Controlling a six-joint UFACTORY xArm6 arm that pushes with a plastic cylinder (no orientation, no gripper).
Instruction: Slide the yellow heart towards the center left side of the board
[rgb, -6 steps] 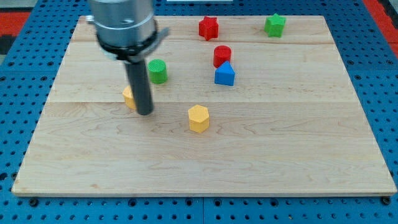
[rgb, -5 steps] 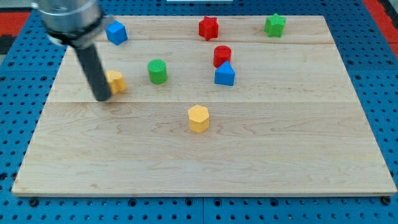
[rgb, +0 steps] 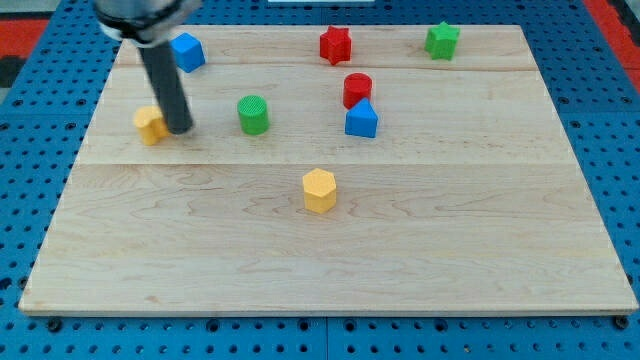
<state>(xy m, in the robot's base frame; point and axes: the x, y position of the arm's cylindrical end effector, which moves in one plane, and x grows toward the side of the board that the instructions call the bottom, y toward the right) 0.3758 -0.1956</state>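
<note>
The yellow heart (rgb: 150, 124) sits on the wooden board (rgb: 330, 250) at the view's left, a little above mid-height. My tip (rgb: 181, 130) rests on the board right against the heart's right side. The dark rod rises from there to the view's top left and hides part of the board behind it.
A blue cube (rgb: 187, 52) lies at the top left, just right of the rod's upper part. A green cylinder (rgb: 253, 114) is right of my tip. A yellow hexagon (rgb: 319, 190), a blue block (rgb: 361, 120), a red cylinder (rgb: 357, 89), a red star (rgb: 336, 44) and a green block (rgb: 441, 40) lie further right.
The yellow heart has slid left and up across the board. My tip went from the heart's right to its left and is now at its right side again.
</note>
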